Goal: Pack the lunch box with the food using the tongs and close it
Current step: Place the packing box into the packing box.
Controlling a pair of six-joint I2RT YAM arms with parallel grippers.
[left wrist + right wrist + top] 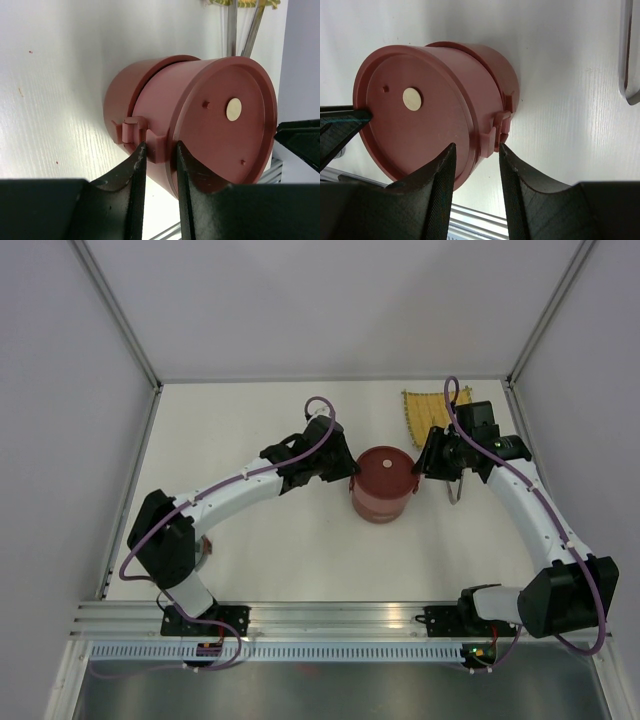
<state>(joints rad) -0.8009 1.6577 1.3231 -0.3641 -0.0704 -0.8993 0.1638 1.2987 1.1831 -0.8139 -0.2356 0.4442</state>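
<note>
Pale walls close in a white surface (pixel 270 550), and near its middle the lunch box (pixel 382 485) stands stacked with its lid on. No food shows anywhere, so we judge it is already inside. The tongs (pixel 456 492) lie on the surface just right of the box, and a yellow mat (pixel 425 412) sits at the far right. The left tool (pixel 159 159) brackets a side clip (pixel 159 146) on the left of the box. Its fingers sit so close to the clip that we cannot tell whether they pinch it or only flank it. The right tool (pixel 477 152) straddles the matching clip (pixel 496 127) on the right side, its jaws apart with slack showing, so it grasps nothing. We see two risks. One tool squeezing harder than the other could shove the box sideways or twist the upper bowl off the lower one. A clip that is missed would leave the box looking closed but not locked. The right tool could also nudge the tongs as it moves. Only the top view shows both tools facing each other across the upright box. The wrist views best show the clips, the seam between the bowls and the pale knob (pixel 233 109) on the lid.
</note>
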